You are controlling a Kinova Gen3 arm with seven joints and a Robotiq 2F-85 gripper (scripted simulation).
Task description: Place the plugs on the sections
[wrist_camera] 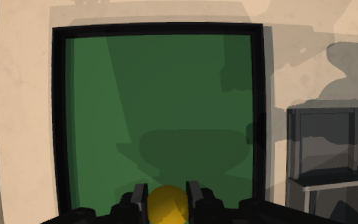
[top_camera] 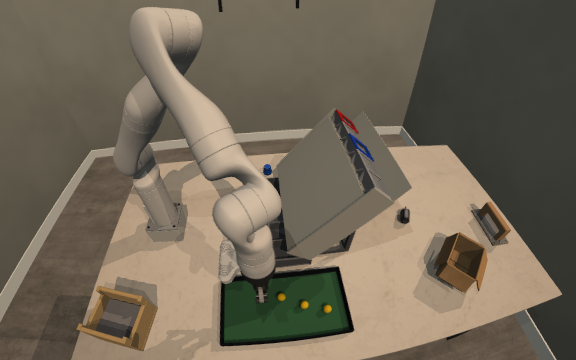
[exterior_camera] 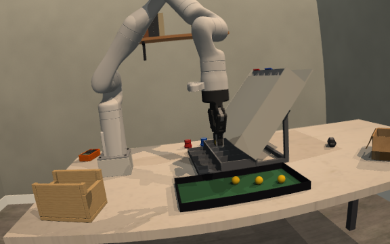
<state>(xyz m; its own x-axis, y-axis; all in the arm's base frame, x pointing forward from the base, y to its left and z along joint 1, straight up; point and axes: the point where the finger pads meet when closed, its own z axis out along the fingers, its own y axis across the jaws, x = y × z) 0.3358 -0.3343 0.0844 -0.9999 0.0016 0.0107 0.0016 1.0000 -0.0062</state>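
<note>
Above the green tray (top_camera: 286,340) (exterior_camera: 246,200) (wrist_camera: 57,125), the pincer (top_camera: 261,299) (exterior_camera: 219,144) (wrist_camera: 167,198) grips a marble (wrist_camera: 167,206), partly cut off in wrist view.
</note>
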